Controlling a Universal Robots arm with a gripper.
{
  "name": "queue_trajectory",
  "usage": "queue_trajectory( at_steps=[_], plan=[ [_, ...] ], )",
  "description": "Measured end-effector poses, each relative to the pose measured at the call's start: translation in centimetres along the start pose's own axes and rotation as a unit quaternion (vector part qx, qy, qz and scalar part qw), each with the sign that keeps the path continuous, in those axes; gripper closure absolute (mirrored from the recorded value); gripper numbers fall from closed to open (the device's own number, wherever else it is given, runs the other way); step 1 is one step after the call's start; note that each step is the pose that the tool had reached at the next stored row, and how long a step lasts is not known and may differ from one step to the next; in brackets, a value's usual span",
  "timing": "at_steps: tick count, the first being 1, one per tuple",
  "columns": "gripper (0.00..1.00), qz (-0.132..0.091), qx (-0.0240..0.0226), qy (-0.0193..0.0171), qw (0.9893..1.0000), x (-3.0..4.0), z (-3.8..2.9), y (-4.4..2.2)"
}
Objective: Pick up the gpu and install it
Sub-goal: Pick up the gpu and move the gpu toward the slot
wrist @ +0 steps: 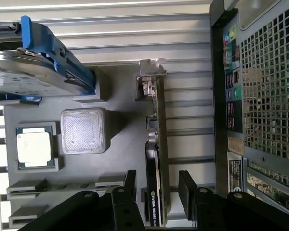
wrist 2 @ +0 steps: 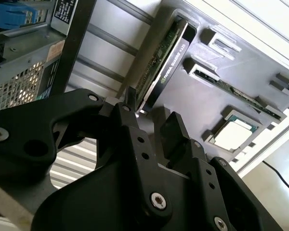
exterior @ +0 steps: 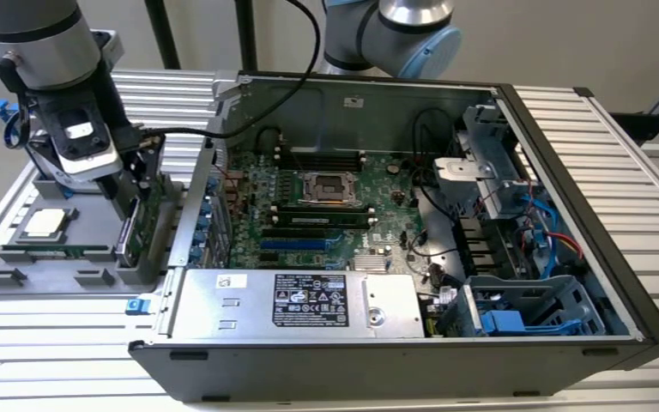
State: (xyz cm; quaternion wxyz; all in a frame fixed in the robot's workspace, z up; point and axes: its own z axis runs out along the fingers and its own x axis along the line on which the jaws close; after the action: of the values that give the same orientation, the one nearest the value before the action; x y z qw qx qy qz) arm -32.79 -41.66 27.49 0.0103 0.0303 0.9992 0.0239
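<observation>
As the spread claw (wrist: 158, 175) flanks the gpu (wrist: 156, 139), gaps border its edges.

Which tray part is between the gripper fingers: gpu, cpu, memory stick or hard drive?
The gpu: the card standing on edge in the tray, with the open gripper straddling it. The cpu, memory stick and hard drive lie off to one side.

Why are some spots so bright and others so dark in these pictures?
Second wrist view: part of the ribbed table washes out to white, while the black gripper is a dark mass up close. First wrist view: the silver hard drive carries a pale sheen. Exterior view: light is even, with soft shade inside the computer case.
</observation>
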Motion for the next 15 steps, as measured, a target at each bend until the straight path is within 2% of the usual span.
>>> queue_trajectory(
  at_steps=[15],
  plan=[
    [0.00,0.000,0.0000,0.0000,1.0000,0.01,0.49,-0.02]
  ],
)
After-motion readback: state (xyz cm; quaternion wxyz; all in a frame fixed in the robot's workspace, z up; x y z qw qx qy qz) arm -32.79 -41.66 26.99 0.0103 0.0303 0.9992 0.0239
